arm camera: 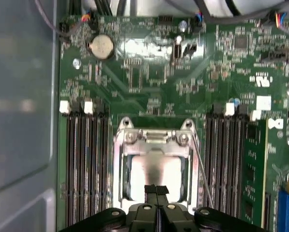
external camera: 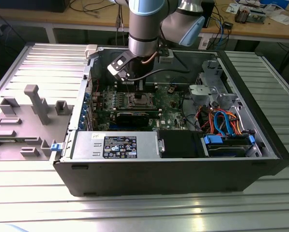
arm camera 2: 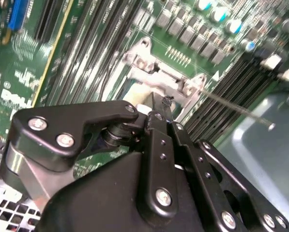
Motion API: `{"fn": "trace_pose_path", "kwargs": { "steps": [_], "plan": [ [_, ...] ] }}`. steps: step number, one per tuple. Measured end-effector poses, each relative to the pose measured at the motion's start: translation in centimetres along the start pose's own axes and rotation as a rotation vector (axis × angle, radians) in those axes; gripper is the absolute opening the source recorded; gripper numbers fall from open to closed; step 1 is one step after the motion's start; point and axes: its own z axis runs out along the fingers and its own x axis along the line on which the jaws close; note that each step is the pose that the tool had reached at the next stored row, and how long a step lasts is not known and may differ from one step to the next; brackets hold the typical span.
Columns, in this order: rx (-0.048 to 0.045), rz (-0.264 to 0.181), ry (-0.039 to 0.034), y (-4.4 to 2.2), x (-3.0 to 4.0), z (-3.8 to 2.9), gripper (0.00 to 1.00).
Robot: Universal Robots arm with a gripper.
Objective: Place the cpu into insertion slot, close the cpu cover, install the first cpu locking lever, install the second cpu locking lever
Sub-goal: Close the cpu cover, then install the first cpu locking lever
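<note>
Far out on the exterior view's left, well away from the end effector, a grey plastic fixture [external camera: 25, 118] sits on the ribbed metal desk [external camera: 38, 58]. Moving across, here's the open computer case [external camera: 183, 174], its power supply [external camera: 115, 145] lying closer to the camera than the arm [external camera: 144, 29]. The arm reaches straight down into the case over the motherboard [external camera: 173, 108], with the insertion slot [external camera: 139, 100] just beneath it. Out past it on the exterior view's right, blue and orange cables [external camera: 221, 121] bunch together, well apart from the work.

Down at the board in the first wrist view, black memory slots [arm camera: 83, 159] flank the end effector [arm camera: 156, 188], and a round coin battery [arm camera: 101, 46] lies well beyond its tips. The end effector is clenched, two fingers pressed flat together with nothing between them, poised right over the cpu [arm camera: 156, 169]. The cpu sits in the insertion slot, its dull silver top showing through the cut-out of the cpu cover [arm camera: 156, 141], which lies down around it. Whether the tips touch the chip, I can't tell.

Just to the other side, a thin locking lever [arm camera: 202, 169] angles up and out from the socket rim. In the second wrist view that locking lever [arm camera 2: 236, 108] stands clear of the board, just past the clenched end effector [arm camera 2: 159, 108].
</note>
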Motion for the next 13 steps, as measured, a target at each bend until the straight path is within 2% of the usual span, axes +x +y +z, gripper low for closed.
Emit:
{"fn": "trace_pose_path", "kwargs": {
  "steps": [3,13],
  "plan": [
    [0.0000,0.000,-0.0004,0.57,-0.02,-0.01,0.11],
    [0.0000,0.000,-0.0010,0.63,-0.02,-0.01,0.11]
  ]
}}
